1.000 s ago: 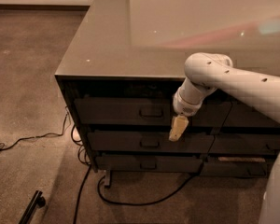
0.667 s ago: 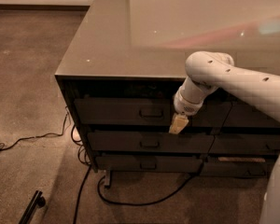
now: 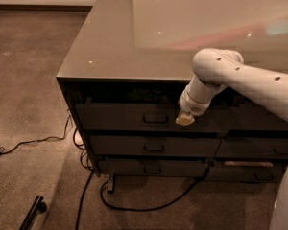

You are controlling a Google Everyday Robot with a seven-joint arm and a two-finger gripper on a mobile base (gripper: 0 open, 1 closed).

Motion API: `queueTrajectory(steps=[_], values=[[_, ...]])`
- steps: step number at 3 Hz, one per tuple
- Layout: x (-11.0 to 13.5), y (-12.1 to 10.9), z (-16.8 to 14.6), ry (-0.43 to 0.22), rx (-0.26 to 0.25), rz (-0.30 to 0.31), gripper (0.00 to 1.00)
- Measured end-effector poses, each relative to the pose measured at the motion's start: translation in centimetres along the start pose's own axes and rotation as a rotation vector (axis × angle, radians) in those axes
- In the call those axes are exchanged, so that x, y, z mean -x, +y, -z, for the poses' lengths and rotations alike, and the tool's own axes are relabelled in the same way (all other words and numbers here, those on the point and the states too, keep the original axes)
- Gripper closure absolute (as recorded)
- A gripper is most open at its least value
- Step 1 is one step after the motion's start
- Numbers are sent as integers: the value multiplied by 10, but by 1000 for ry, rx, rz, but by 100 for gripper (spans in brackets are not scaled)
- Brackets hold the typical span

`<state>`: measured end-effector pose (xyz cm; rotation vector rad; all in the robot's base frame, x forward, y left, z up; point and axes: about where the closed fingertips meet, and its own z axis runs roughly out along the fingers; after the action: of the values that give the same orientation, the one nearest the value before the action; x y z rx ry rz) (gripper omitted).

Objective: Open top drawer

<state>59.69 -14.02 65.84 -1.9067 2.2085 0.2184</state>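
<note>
The top drawer [image 3: 125,116] is a wide dark front under the cabinet's glossy top, with a small rectangular loop handle [image 3: 155,119] at its centre. Its front stands about level with the two slimmer drawers below. My gripper [image 3: 185,120] hangs from the white arm in front of the top drawer's front, just right of the handle and apart from it. Only its pale tip shows.
The cabinet [image 3: 115,47] has a glossy grey top. Two slimmer drawers [image 3: 153,146] [image 3: 152,168] sit below. Black cables [image 3: 134,206] trail on the carpet at the base and to the left. A dark bar [image 3: 32,212] lies on the floor bottom left.
My gripper has closed at the top drawer's front, beside the handle.
</note>
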Motion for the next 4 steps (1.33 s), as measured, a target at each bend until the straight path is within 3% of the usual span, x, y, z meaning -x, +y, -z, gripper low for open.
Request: queueTrajectory(steps=[1, 2, 4], values=[[2, 0, 7, 0, 0, 0, 100], [4, 0, 15, 0, 0, 0, 81], [4, 0, 15, 0, 0, 0, 35]])
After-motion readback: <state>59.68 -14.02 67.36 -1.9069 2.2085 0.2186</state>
